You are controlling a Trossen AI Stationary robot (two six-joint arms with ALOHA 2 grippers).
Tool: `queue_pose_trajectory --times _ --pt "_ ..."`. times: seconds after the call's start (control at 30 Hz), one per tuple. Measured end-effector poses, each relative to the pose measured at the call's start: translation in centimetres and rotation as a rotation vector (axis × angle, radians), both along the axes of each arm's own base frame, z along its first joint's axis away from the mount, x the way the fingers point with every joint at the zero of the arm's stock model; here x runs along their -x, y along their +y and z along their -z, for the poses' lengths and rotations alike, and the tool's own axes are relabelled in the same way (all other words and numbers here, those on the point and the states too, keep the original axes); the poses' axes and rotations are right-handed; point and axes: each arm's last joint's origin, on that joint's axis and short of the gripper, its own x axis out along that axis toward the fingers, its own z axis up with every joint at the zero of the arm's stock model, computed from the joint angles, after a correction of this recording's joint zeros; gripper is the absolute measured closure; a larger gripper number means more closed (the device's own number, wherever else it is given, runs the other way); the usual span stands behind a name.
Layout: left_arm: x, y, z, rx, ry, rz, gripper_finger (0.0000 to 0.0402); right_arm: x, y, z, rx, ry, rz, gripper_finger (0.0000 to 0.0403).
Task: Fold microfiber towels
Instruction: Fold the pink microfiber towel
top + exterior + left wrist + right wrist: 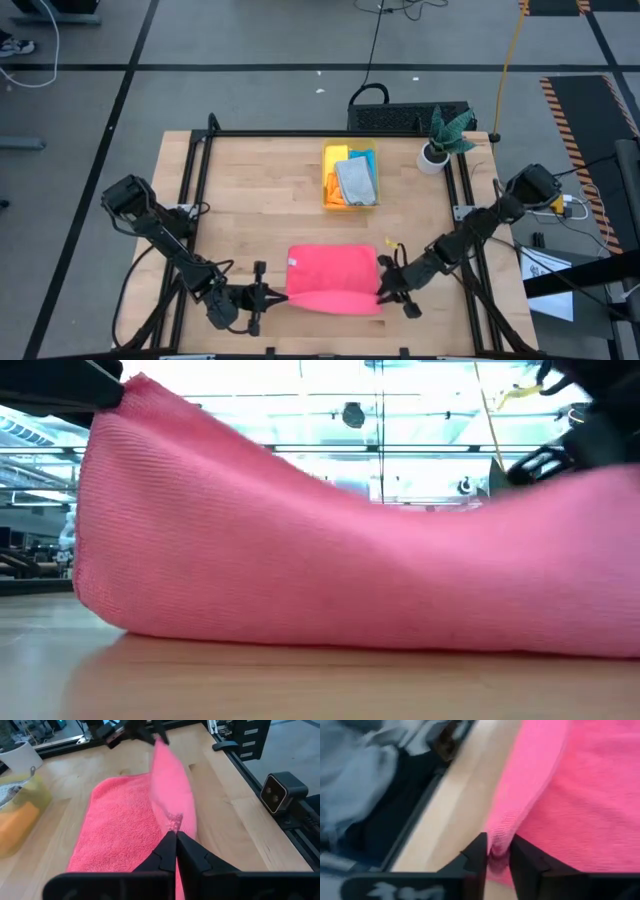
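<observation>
A pink microfiber towel (333, 277) lies near the table's front edge. Its far part rests flat on the wood, and its near edge is raised and sags in the middle (380, 560). My left gripper (272, 297) is shut on the towel's near left corner. My right gripper (383, 291) is slightly open at its near right corner. A translucent yellow bin (328, 190) at the middle back holds grey, blue, yellow and orange towels. My left gripper pinches the towel's near left corner (173, 824) between its two fingers, coming in slanting down from the table's left. The corner is lifted clear of the table, and the edge sags down from it toward the other gripper. My right gripper has the towel's near right corner (499, 840) bunched between its two fingertips, coming in slanting down from the table's right. That corner is raised off the wood; one layer or several, I cannot tell.
A small plant in a white pot (438, 148) stands at the back right. A black frame rail (330, 133) runs round the table. A small camera block (280, 792) sits at the near edge. Bare wood lies between the towel and the bin.
</observation>
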Motion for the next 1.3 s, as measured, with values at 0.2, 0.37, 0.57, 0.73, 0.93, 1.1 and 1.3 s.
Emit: queue_pose_trajectory --times 0.2,0.37,0.57,0.73,0.93,1.1,1.3 --pt "0.1 0.1 0.2 0.002 0.022 -0.013 0.0395 -0.6 -2.1 0.6 0.055 0.075 0.144 0.0275" --pt "0.2 0.2 0.4 0.02 0.034 -0.033 0.039 -0.2 -2.7 1.3 0.097 0.163 0.242 0.0264" --pt "0.2 0.2 0.4 0.019 0.034 -0.034 0.0395 -0.1 -2.0 1.1 0.07 0.131 0.259 0.0272" --pt "0.2 0.2 0.4 0.019 0.033 -0.036 0.0387 -0.6 0.3 0.7 0.179 0.049 0.179 0.0272" --pt "0.2 0.2 0.4 0.025 0.033 -0.039 0.0398 -1.9 2.2 1.5 0.4 0.013 0.227 0.0273" --pt "0.2 0.2 0.4 0.025 0.033 -0.039 0.0385 -2.5 2.9 2.4 0.505 0.123 0.234 0.0273" --pt "0.2 0.2 0.4 0.025 0.033 -0.039 0.0395 -2.5 2.8 2.5 0.581 0.189 0.252 0.0282"
